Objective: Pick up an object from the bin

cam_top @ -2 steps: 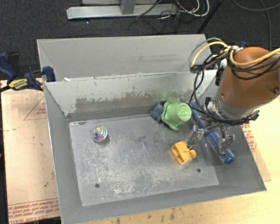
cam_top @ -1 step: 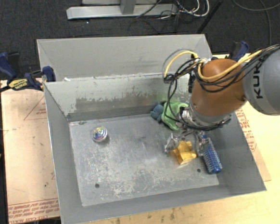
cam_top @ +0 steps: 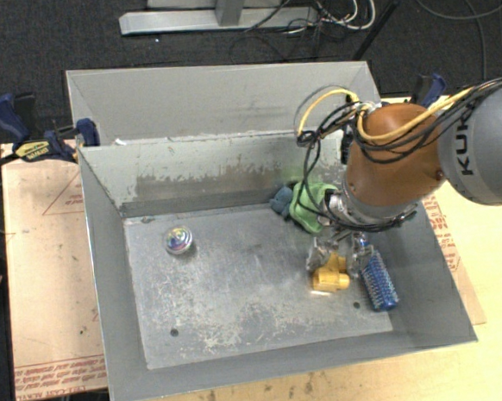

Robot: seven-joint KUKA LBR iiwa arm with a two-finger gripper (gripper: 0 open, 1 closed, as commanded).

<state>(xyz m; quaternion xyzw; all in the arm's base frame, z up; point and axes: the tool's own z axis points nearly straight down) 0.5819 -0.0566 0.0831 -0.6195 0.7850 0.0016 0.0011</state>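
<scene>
"Nearest the front wall, right side of the grey metal bin (cam_top: pixel 243 317), lie a small yellow plastic block (cam_top: pixel 329 278) and a blue bristled brush (cam_top: pixel 378 282), just beside each other."

"And the claw (cam_top: pixel 338 256)?"

"Just over the yellow block (released or clenched, I cannot tell). If it comes down off-centre it could shove the block into the brush, or catch both."

"Further back?"

"A shiny little ball (cam_top: pixel 179 240), well apart to the left. By the back wall, a crumpled green soft thing (cam_top: pixel 307 201) and a blue-grey rag (cam_top: pixel 281 203) lie close enough for the wrist to drag."
</scene>
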